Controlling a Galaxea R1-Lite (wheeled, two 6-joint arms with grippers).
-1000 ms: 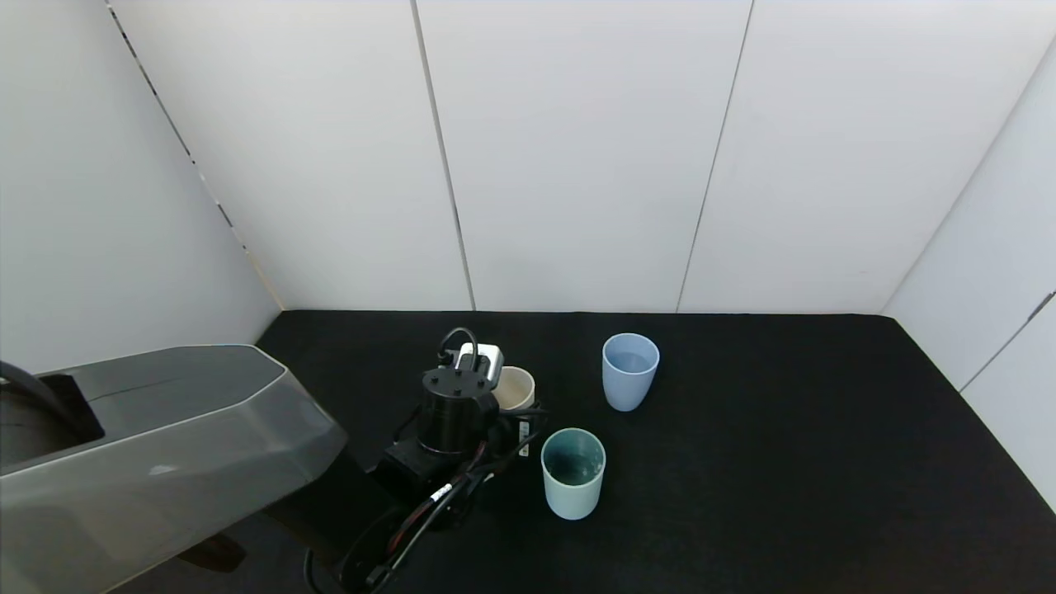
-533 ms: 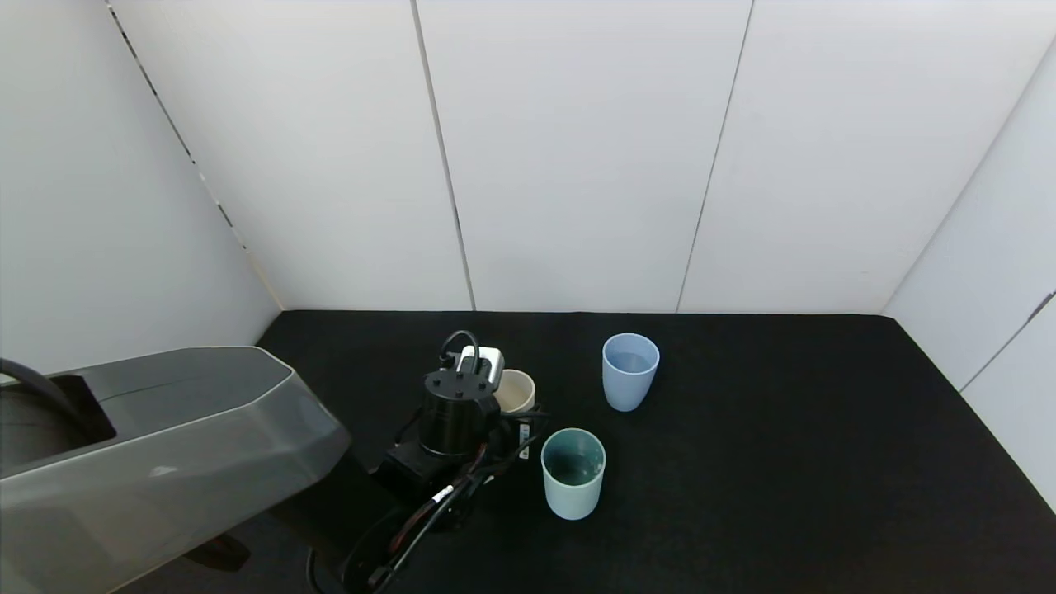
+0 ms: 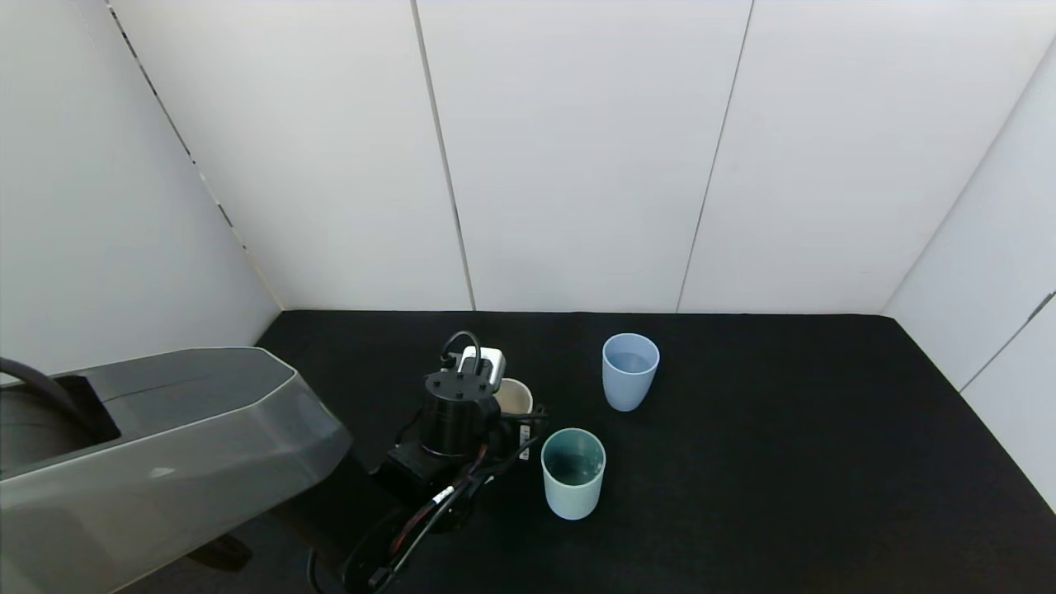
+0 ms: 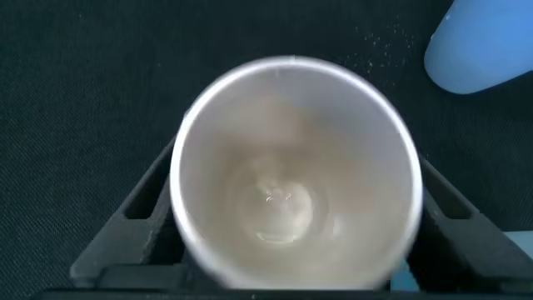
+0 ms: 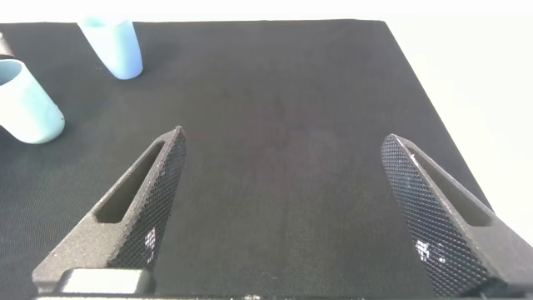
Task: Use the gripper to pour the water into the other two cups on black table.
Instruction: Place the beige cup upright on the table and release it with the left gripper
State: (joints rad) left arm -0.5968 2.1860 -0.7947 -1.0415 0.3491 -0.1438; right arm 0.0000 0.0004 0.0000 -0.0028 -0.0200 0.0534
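My left gripper (image 4: 291,242) stands over the cream cup (image 4: 293,171) on the black table (image 3: 784,429), one finger (image 4: 133,229) on each side of it; whether the fingers press on the cup's wall or stand just clear of it I cannot tell; the cup sits upright with only a faint wet sheen at its bottom. The blue cup (image 3: 630,371) stands upright well beyond it to the right, water (image 3: 630,361) showing inside; the teal cup (image 3: 572,473) stands upright just right of my wrist; my right gripper (image 5: 283,208) hangs wide open and empty above bare table.
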